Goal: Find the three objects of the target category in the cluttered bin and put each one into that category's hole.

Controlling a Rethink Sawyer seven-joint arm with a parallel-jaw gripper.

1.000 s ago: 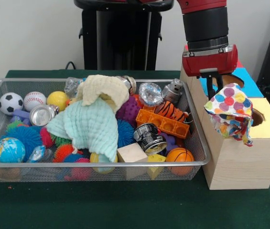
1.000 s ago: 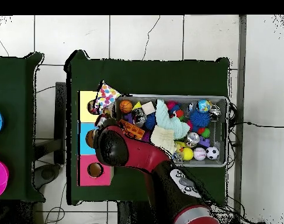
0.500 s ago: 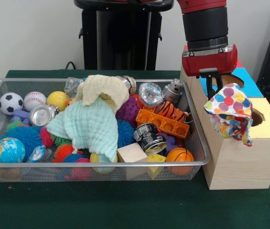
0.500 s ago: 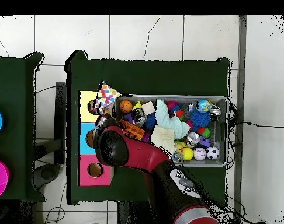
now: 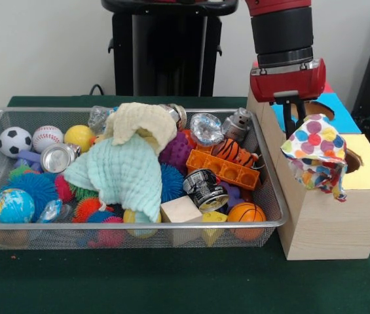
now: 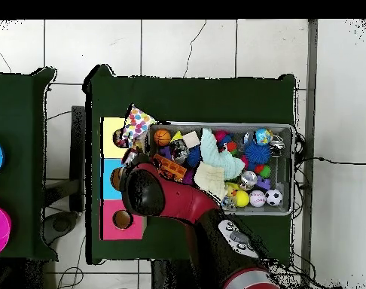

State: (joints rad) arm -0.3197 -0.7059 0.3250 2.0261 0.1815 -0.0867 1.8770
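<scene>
One polka-dot fabric bundle [image 5: 317, 156] is draped over the near edge of the pale wooden box [image 5: 325, 226], hanging partly down its side. It covers part of the round hole [image 5: 352, 161] in the yellow face. My gripper [image 5: 293, 125] hangs just above and behind the bundle's upper left corner, touching or nearly touching it. From overhead the bundle [image 6: 138, 120] lies by the yellow face [image 6: 111, 147], and the arm hides the gripper. The wire bin [image 5: 139, 224] holds many toys; no other printed bundle shows in it.
A cream cloth [image 5: 142, 122] and a mint-green cloth [image 5: 122, 171] lie heaped mid-bin over balls and cans. The blue face [image 5: 334, 110] lies behind the yellow one. Green cloth covers the table.
The arm has not risen. The printed bundle stays draped on the box edge in about the same place.
</scene>
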